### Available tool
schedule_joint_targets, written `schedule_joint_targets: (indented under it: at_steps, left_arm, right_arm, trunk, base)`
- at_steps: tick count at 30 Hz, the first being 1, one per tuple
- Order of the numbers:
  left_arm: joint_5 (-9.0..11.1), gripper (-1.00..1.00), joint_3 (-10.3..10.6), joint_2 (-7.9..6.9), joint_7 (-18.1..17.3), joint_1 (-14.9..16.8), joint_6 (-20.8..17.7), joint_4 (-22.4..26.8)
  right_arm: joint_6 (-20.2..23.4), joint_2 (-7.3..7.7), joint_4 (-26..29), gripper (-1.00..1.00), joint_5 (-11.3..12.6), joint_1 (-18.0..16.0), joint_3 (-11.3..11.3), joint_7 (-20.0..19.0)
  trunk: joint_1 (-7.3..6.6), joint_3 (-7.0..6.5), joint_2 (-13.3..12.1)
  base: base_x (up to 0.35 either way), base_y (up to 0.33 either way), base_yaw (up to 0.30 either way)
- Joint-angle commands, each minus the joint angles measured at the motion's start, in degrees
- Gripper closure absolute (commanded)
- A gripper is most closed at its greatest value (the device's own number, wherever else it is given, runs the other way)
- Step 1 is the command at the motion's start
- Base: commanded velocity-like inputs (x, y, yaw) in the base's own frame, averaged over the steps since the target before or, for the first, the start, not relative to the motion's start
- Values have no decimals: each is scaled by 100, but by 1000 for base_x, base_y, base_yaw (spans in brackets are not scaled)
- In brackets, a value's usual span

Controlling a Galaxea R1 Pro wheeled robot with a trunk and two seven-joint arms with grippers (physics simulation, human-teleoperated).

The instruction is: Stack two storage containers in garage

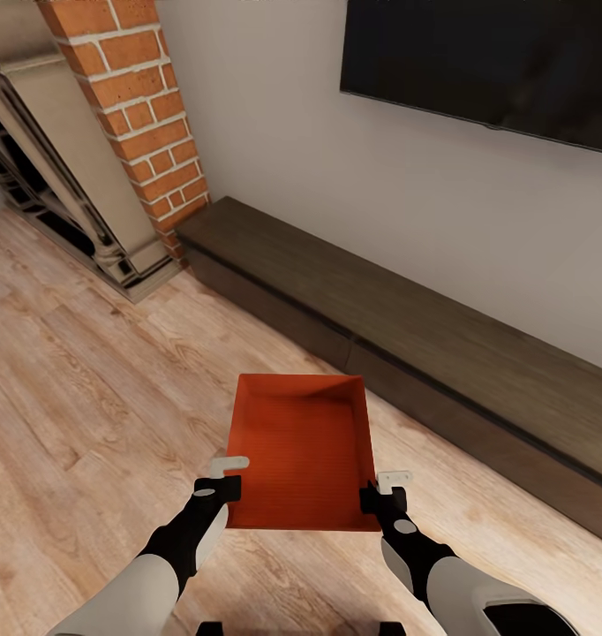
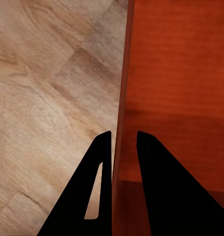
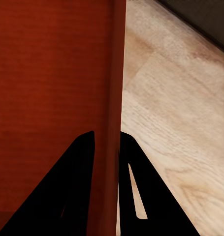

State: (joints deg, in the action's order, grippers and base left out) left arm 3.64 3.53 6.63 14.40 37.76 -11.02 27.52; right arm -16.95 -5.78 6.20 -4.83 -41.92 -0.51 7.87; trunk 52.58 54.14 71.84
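Above the light wood floor [image 1: 89, 397] of the living room, head view: one storage container [image 1: 303, 450], orange-red, held level between both arms, near the long dark cabinet [image 1: 442, 336].

Left wrist view: left gripper [image 2: 124, 147] pinching the container's thin side wall [image 2: 121, 88].

Right wrist view: right gripper [image 3: 108, 145] pinching the opposite wall [image 3: 115, 73].

Handling judgement: keep both pinches matched and the bin level while driving to the garage.
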Motion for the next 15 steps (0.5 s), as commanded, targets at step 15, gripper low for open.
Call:
schedule_joint_targets:
  at_steps: [15]
  left_arm:
    - [350,100,250,-36,72,-5,62,-172]
  right_arm:
    - [34,-37,-154,100,-32,51,18,14]
  trunk:
    - [-88,-69,-159]
  base:
    - [0,0,0]
